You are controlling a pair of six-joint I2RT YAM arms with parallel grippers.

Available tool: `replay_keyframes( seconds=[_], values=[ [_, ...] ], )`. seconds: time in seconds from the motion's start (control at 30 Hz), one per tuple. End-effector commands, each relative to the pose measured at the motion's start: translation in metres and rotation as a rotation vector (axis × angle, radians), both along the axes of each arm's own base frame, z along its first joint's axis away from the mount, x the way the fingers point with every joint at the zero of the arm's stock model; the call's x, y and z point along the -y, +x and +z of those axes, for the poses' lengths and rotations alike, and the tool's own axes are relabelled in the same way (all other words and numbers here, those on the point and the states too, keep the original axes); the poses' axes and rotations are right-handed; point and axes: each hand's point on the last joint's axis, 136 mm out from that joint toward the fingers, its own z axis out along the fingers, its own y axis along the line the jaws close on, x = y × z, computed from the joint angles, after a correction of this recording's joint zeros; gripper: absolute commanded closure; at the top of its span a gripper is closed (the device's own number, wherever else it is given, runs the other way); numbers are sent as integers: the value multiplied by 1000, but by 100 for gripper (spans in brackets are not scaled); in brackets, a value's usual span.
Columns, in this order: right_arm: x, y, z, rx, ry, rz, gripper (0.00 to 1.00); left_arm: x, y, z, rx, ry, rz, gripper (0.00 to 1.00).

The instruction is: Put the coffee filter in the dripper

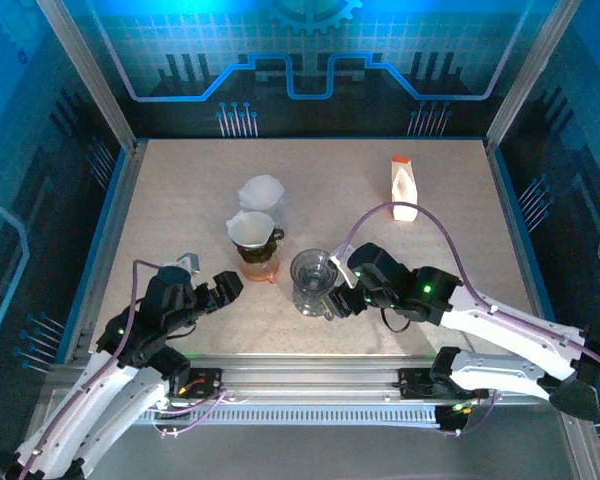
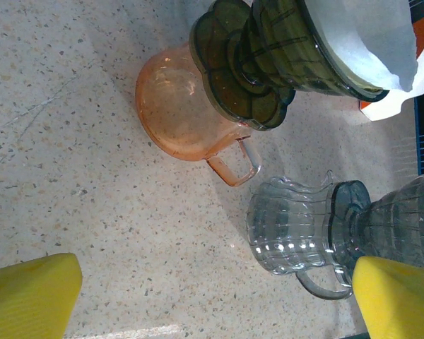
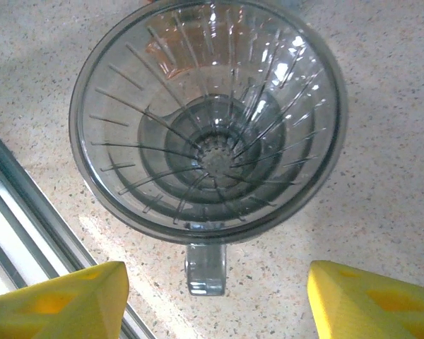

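As its jaws gape, the right arm (image 1: 480, 315) faces the clear dripper (image 1: 313, 270).

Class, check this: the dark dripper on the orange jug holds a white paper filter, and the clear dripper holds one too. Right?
No. The clear dripper is empty, as the right wrist view shows. The dark dripper on the orange jug does hold a white paper filter.

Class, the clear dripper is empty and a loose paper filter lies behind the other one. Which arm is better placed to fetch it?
Probably left: the left gripper, open, sits nearer the loose filter; the right gripper, also open, stands at the clear dripper, farther across.
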Motion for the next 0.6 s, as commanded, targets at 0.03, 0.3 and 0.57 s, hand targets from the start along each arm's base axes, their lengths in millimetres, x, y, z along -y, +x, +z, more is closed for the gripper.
replay_keyframes(
  seconds=[0.03,0.3,0.57],
  values=[
    [16,9,9,63,41,-84,31,-3,0,1,12,6,5,1],
    [37,47,43,137,105,-222,32,-4,0,2,16,13,6,1],
    [70,136,47,84,190,-468,46,-2,0,2,16,1,3,1]
  ],
)
